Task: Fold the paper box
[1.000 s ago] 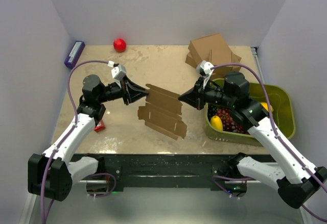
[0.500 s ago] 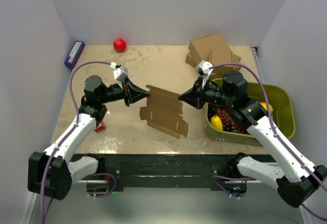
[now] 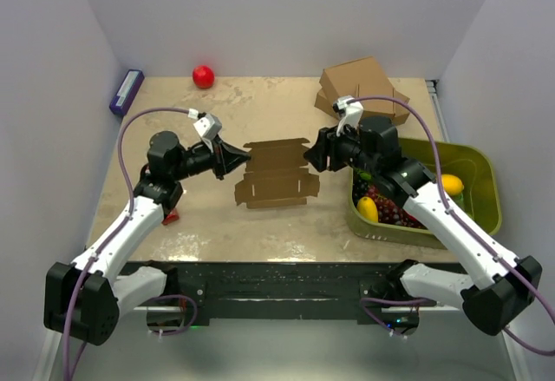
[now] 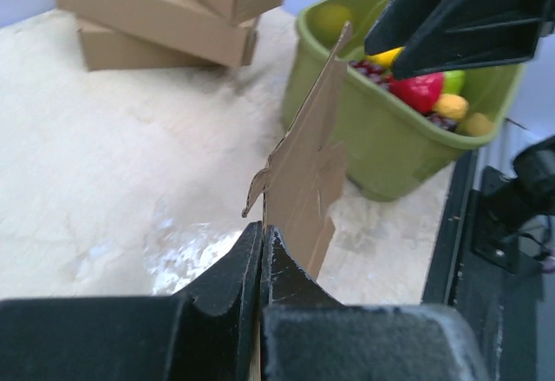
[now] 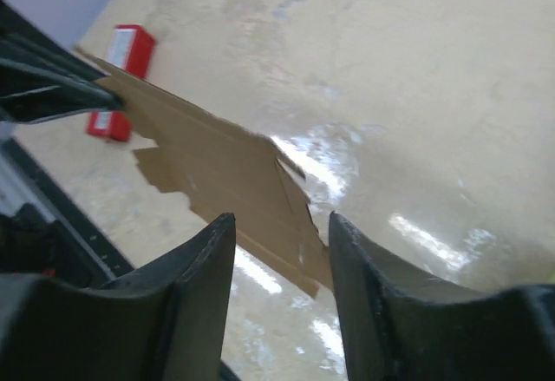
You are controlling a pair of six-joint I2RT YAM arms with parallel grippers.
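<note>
Your left claw (image 4: 261, 233) is pressed shut on one end of the paper box (image 3: 277, 173), pinching the flat brown sheet at the centre of the overhead frame. Your right claw (image 5: 282, 225) stands spread, its fingers straddling the sheet's opposite edge without gripping it. The table (image 3: 173, 121) carries a green bin (image 3: 486, 173) of fruit at right and a stack of made-up boxes (image 3: 360, 86) at upper right. Folding looks barely begun: the next move likely calls for the right claw to seize a flap and bend it along a crease.
</note>
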